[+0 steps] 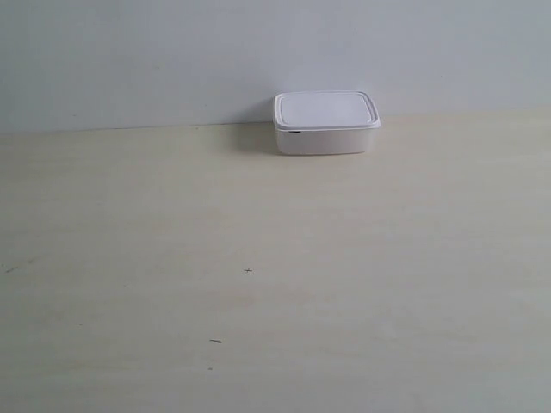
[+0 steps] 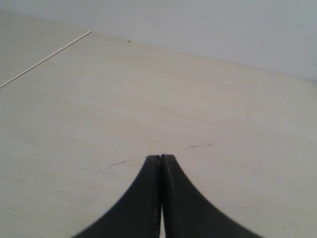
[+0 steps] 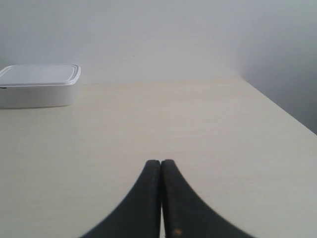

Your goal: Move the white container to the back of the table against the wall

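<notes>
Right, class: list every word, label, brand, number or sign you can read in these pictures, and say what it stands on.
None: the white container, the table and the wall bear no readable text.
The table's tiny dark marks are too small to read as writing.

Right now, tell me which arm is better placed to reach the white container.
Probably right: the right gripper faces the white container, while the left gripper has only table and wall in view.

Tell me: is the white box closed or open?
Closed: the lid sits flat on the white box, rim even in both views.
</notes>
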Motion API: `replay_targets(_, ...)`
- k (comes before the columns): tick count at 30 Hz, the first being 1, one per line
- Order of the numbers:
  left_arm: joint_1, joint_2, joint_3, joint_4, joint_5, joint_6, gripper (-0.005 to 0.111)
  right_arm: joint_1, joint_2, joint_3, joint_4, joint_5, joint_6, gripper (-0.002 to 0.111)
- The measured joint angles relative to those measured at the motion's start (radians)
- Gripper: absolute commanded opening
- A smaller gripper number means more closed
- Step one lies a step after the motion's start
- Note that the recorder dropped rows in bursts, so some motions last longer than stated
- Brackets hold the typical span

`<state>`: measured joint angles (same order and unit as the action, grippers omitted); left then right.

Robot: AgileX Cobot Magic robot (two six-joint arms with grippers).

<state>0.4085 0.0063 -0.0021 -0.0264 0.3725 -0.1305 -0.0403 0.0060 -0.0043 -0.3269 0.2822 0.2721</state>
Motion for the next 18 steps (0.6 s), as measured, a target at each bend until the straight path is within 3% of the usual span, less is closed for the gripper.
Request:
replay_targets(10, -0.133, 0.0, 0.0, 0.0, 0.0, 0.0, 0.0, 0.026, 0.0, 0.0, 0.018, 0.0, 0.0, 0.0)
replay_targets(18, -0.147, 0.0, 0.0, 0.0, 0.0, 0.0, 0.0, 0.026, 0.0, 0.0, 0.018, 0.0, 0.0, 0.0)
